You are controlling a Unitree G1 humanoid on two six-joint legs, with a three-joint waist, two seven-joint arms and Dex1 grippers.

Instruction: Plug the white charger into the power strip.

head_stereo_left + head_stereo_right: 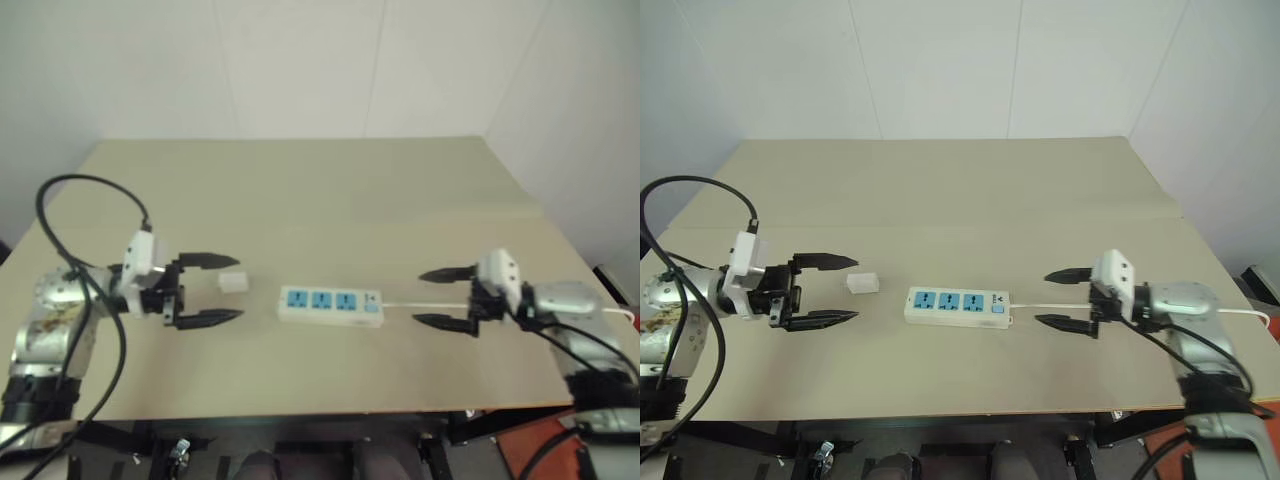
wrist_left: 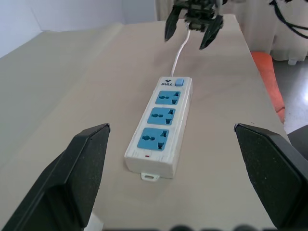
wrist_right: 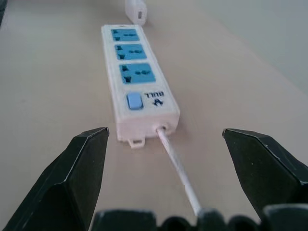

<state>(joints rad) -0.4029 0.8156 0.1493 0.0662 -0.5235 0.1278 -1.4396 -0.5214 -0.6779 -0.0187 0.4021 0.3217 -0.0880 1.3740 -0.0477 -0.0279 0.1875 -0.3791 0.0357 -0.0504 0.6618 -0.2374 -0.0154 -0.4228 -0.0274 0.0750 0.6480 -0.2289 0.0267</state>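
— Pincers wide apart on both arms, neither gripping anything. Why so open?

— Likely readiness: the left pincer (image 1: pixel 212 290) hovers with its black fingers straddling the approach to the white charger (image 1: pixel 232 283), which lies loose on the table (image 1: pixel 330 190) just beyond the fingertips.

— And the right pincer (image 1: pixel 445 297)?

— It faces the switch end of the power strip (image 1: pixel 331 305), fingers either side of the white cable (image 1: pixel 425 305), probably to steady the strip.

— The strip itself?

— Flat mid-table, between both arms, three blue sockets up and empty; charger just off its far end, unplugged.
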